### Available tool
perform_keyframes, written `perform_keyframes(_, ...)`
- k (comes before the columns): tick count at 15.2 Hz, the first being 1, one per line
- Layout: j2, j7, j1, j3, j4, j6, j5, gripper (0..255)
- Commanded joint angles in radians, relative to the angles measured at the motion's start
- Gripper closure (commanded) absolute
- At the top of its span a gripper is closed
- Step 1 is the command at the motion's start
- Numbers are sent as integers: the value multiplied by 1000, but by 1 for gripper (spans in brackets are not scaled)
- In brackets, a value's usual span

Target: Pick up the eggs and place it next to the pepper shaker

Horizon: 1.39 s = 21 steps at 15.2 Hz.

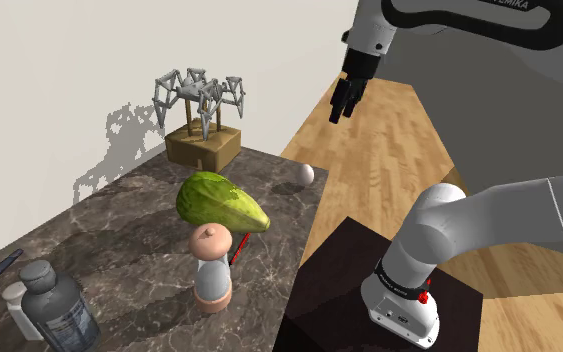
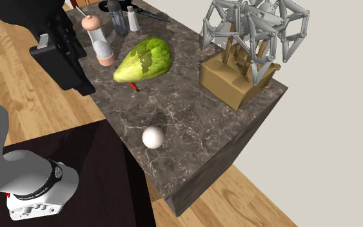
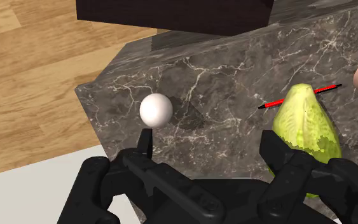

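- While the end effector [image 3: 208,137] hung well above the desk [image 1: 119,235], its two fingers stood wide apart with nothing between them. The step in hand was judged to be the approach to the egg [image 3: 156,109].
- The egg lay alone near an edge of the desk, well apart from the pepper shaker [image 1: 212,268]. A green, pointed fruit [image 1: 221,202] lay between the two.
- In the wrist view the egg sat off the centre line, close to one finger. You needed to shift the end effector sideways until the egg was midway between the fingers, and only then descend.
- You needed to come straight down and close at the egg's widest part, because a smooth, round body would likely slip out of a high or off-centre grip.
- You needed to keep the closing gentle, since a nudge from one finger would likely roll the egg toward the desk's edge.
- The egg was plain white, smooth and nearly round, without markings. It cast a soft shadow on the dark, veined surface.
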Motion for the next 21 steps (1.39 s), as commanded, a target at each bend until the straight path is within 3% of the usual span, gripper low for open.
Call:
perform_keyframes(1, 0, 0, 0, 0, 0, 0, 0, 0)
perform_keyframes(17, 509, 10, -28, -60, -56, 315, 15, 0)
perform_keyframes(21, 540, 8, -28, -62, -89, 368, 19, 0)
